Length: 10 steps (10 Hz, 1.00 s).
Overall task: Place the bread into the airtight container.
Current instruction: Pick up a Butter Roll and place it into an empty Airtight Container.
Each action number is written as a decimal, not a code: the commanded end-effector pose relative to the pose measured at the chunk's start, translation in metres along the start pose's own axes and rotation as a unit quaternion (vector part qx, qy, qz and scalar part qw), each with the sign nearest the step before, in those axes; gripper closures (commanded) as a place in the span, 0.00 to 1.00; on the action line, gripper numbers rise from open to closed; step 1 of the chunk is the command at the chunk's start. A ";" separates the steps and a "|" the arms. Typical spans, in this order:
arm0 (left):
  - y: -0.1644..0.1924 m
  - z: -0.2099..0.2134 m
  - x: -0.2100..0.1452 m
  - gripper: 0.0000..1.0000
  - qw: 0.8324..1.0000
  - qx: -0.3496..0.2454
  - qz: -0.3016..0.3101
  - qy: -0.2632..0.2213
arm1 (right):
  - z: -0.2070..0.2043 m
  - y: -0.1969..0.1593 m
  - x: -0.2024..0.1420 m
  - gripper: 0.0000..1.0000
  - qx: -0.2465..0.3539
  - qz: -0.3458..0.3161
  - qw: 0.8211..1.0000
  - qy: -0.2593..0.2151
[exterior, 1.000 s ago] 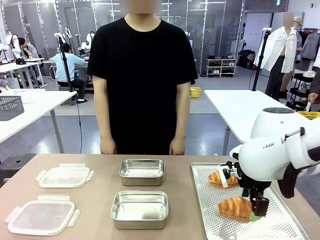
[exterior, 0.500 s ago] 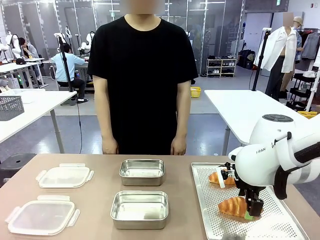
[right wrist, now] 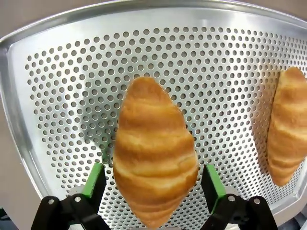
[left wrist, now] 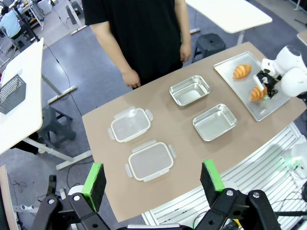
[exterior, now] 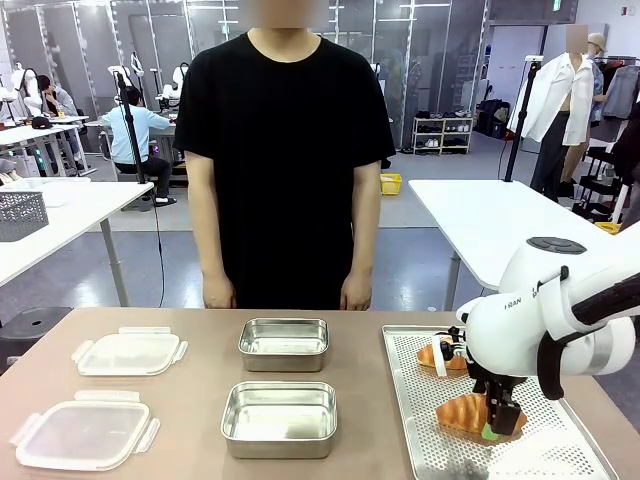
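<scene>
My right fingers (right wrist: 97,179) sit spread either side of the near croissant (right wrist: 153,158) on the perforated tray (right wrist: 57,96), seemingly not quite touching, and since it looks light, flaky and crushable I'd pinch its fat middle gently; left fingers (left wrist: 93,179) hang spread, empty.

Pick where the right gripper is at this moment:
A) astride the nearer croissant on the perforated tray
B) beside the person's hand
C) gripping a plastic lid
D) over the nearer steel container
A: in the right wrist view, the right gripper has one green pad on each side of the croissant. A small gap shows on each side, and the croissant lies on the perforated tray.
</scene>
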<state>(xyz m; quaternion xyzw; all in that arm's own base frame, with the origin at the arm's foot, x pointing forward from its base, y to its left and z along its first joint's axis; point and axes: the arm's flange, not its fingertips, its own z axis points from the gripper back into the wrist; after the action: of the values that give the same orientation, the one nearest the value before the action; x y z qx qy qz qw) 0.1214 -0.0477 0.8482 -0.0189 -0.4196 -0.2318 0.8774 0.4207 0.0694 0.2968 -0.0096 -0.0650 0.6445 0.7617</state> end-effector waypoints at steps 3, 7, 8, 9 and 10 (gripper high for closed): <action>-0.003 0.006 -0.001 0.00 1.000 0.001 -0.002 -0.005 | -0.010 -0.005 -0.006 0.27 0.000 0.009 1.000 -0.011; -0.003 0.006 -0.001 0.00 1.000 0.001 -0.002 -0.005 | 0.007 -0.004 -0.001 0.46 0.005 0.014 1.000 -0.008; -0.003 0.006 -0.001 0.00 1.000 0.001 -0.002 -0.005 | 0.017 -0.003 0.001 0.46 0.009 0.014 1.000 -0.006; -0.003 0.006 -0.001 0.00 1.000 0.001 -0.002 -0.005 | 0.035 -0.003 0.005 0.46 0.009 0.014 1.000 0.003; -0.003 0.006 -0.001 0.00 1.000 0.001 -0.002 -0.005 | 0.056 -0.002 0.011 0.46 0.014 0.009 1.000 0.001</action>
<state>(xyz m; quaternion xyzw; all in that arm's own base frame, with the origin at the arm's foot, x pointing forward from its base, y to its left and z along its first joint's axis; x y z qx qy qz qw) 0.1214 -0.0477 0.8482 -0.0189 -0.4196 -0.2318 0.8774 0.4205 0.0750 0.3291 -0.0019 -0.0630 0.6527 0.7550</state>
